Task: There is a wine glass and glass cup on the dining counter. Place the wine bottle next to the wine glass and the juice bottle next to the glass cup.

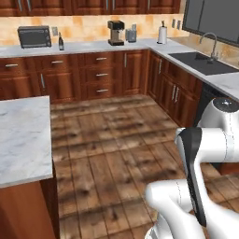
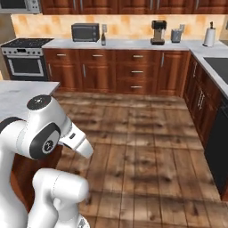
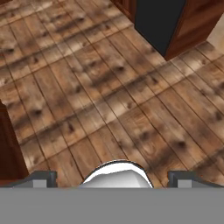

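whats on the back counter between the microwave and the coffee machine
A dark wine bottle stands on the back counter just right of the microwave, well left of the coffee machine. Its label is too small to make out.

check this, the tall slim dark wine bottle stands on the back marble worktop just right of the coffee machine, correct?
Not quite. The tall slim dark wine bottle stands on the back marble worktop just right of the black microwave, well left of the coffee machine, as the right base view shows.

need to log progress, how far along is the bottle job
Nothing looks done. The gripper is open and empty, pointed at bare wood floor. The wine bottle stands on the far worktop by the microwave. Fetching and placing both bottles remains.
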